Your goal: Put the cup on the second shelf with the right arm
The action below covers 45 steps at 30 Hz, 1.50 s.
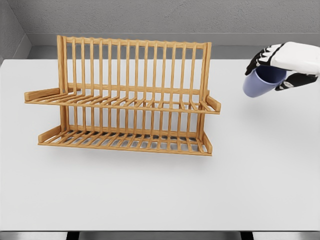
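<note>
A lavender-blue cup hangs in the air at the upper right, tilted, with my right hand shut on it from above; black fingers wrap its rim and side. The hand is well to the right of the wooden two-tier dish rack, about level with the rack's upper shelf. The lower shelf sits just above the table. Both shelves are bare. My left arm does not show.
The rack stands on a white table whose front edge runs along the bottom of the view. A grey wall lies behind. A faint shadow of the cup falls on the table at the right.
</note>
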### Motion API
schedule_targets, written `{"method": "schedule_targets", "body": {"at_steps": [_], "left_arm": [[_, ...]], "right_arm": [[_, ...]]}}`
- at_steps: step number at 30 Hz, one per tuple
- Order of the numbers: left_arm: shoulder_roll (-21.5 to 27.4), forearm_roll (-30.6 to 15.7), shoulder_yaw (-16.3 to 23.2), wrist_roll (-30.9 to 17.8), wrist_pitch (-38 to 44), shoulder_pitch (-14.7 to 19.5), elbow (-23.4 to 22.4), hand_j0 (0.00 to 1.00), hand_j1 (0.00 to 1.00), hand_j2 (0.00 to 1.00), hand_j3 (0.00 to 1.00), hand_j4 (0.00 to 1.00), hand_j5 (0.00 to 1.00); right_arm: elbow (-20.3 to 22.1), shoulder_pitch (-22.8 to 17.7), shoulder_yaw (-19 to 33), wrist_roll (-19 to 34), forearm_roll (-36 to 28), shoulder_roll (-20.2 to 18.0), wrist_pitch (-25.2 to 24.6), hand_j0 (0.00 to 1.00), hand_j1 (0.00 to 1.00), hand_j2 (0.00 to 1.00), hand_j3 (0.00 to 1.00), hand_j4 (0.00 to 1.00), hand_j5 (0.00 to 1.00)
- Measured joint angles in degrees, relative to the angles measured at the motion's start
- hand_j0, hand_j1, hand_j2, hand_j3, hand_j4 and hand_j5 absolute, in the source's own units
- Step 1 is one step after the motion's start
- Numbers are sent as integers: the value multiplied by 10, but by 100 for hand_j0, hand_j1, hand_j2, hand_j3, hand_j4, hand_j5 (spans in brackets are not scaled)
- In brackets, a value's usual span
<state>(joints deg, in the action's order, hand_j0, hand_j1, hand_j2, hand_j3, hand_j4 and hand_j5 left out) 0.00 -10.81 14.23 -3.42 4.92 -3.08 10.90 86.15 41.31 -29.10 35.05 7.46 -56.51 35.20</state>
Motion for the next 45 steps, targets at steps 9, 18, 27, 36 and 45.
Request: {"method": "schedule_targets", "body": {"at_steps": [9,18,27,36,45], "left_arm": [[0,0,0,0,0,0,0,100,100,100,100,100,100],[0,0,0,0,0,0,0,100,100,100,100,100,100],[0,0,0,0,0,0,0,100,100,100,100,100,100],[0,0,0,0,0,0,0,100,100,100,100,100,100],[0,0,0,0,0,0,0,100,100,100,100,100,100]], "right_arm": [[79,4,3,0,-1,0,0,70,70,70,70,70,70],[110,28,-4,0,-2,26,0,70,70,70,70,70,70],[118,42,-11,0,-3,48,0,70,70,70,70,70,70],[136,53,-48,-1,-2,56,0,71,71,71,71,71,71],[138,53,-64,0,0,58,0,100,100,100,100,100,100]]}}
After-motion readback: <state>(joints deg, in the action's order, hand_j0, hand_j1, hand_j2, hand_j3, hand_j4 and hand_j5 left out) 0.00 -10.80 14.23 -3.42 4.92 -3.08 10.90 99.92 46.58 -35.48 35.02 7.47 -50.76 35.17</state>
